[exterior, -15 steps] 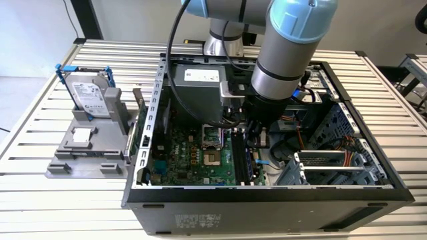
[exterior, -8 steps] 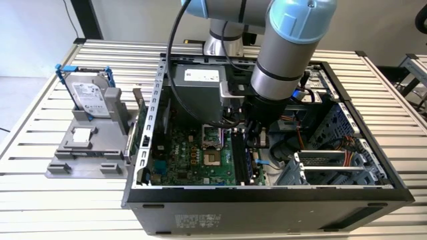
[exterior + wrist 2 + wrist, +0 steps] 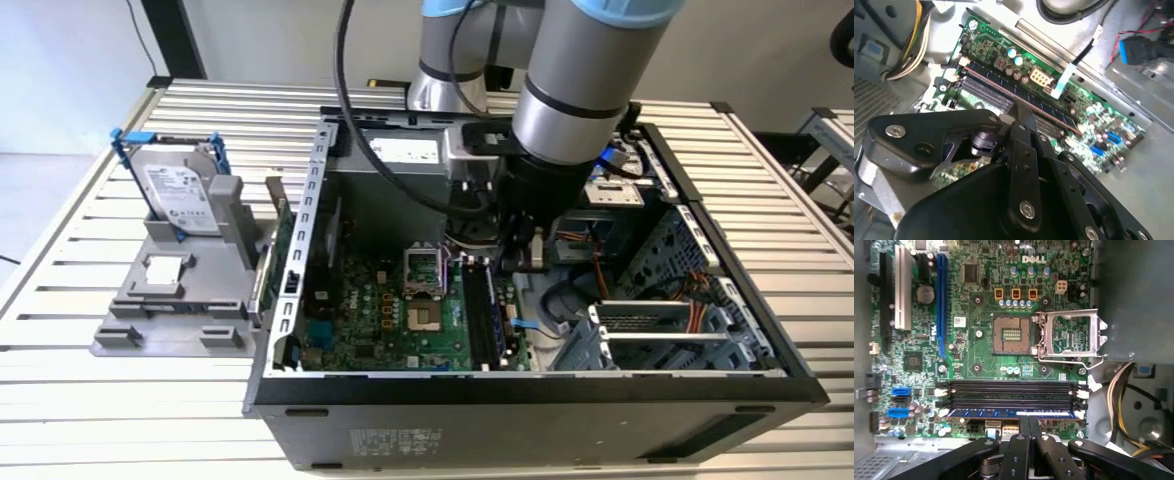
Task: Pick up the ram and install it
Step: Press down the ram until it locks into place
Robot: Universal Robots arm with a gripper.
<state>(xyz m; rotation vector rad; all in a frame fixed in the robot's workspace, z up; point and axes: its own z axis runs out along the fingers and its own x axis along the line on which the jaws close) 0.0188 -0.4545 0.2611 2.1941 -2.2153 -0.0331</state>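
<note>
The open computer case [image 3: 534,385] is housing the motherboard [image 3: 979,355]. The ram [image 3: 1011,413] is sitting in the slot bank's outermost slot, the gripper [image 3: 1028,421] clenching just above it.

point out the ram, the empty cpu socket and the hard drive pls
ram [image 3: 1011,413]: first wrist view, on its blue top edge in the slot.
cpu socket [image 3: 1012,333]: first wrist view, on its pin field.
hard drive [image 3: 178,187]: exterior view, on its silver face.

Ram [image 3: 1011,413]: thin blue circuit-board stick, long and narrow.
Pose: standing on edge, seated lengthwise in a memory slot.
Location: on the green motherboard [image 3: 979,347], outermost of the parallel black slots [image 3: 1011,395].
</note>
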